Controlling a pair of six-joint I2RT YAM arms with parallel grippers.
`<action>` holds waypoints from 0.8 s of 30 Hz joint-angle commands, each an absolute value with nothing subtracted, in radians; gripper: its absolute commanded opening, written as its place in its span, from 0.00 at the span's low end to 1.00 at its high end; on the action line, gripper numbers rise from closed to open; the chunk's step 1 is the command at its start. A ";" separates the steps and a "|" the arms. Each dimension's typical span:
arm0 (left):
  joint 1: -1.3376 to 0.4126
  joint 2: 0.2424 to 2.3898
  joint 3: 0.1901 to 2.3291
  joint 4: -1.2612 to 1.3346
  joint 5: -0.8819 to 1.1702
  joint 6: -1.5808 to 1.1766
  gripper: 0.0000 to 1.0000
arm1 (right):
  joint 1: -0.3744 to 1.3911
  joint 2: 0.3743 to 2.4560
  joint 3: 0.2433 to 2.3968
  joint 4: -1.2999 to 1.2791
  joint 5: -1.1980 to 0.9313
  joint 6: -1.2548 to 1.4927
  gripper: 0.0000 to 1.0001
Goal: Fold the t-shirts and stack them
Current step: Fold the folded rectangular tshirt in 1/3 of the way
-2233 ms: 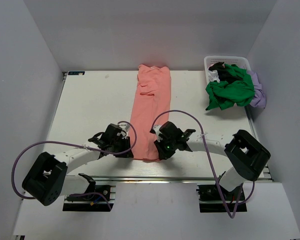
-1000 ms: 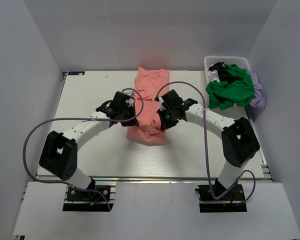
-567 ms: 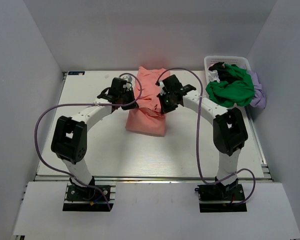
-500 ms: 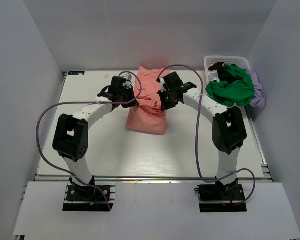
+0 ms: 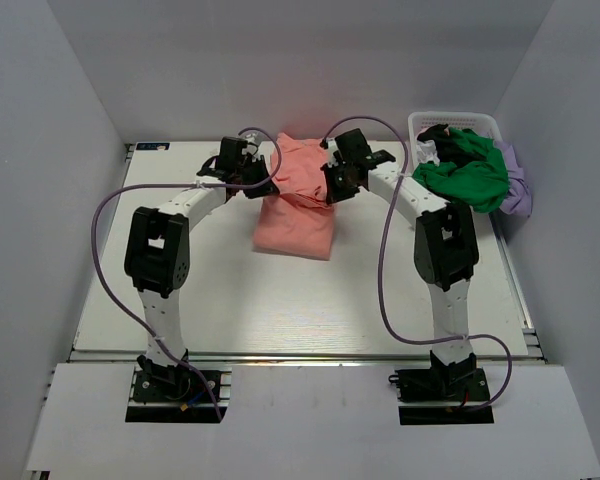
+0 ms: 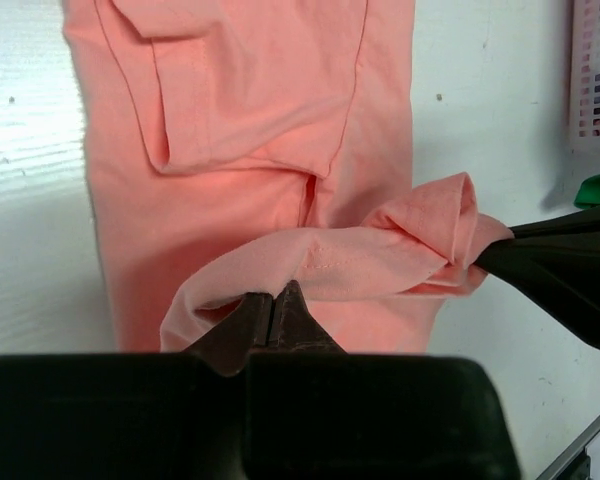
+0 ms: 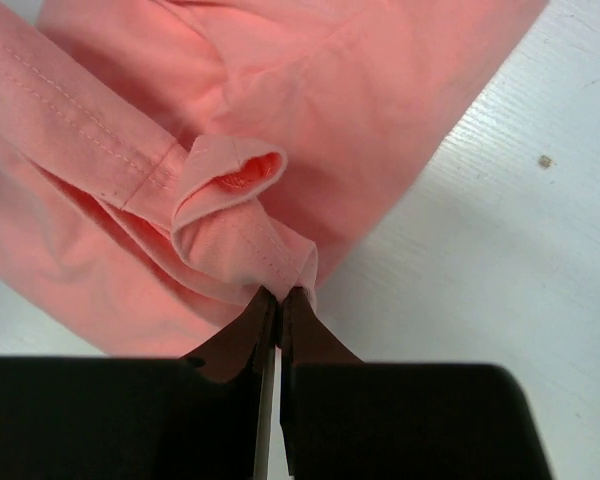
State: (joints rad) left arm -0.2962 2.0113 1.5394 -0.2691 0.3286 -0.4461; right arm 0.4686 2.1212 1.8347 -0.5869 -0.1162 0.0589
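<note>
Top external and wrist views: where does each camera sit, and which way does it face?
Top external: above and behind the bases, looking down on the white table; both arms show.
Left wrist: on the left arm, looking down past the left end effector at the salmon-pink cloth t-shirt; the right end effector enters at right.
Right wrist: looking down past its fingers at the t-shirt's pinched edge.
Shared: both wrist views show that edge.

salmon-pink t-shirt [image 6: 240, 90]: we see soft, matt knit cloth with stitched hems.
green t-shirt [image 5: 465, 182]: crumpled matt cloth.
basket [image 5: 417, 128]: white plastic lattice, slightly glossy.
worktop [image 5: 200, 290]: we find it white, smooth, faintly grained, with a dull sheen.
left tool [image 6: 275, 298], right tool [image 7: 278, 298]: matt black plastic, we judge.
</note>
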 commanded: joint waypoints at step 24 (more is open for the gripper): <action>-0.199 2.137 1.818 -0.304 0.451 -0.400 1.00 | 0.388 2.260 2.091 -0.480 -0.238 0.023 0.90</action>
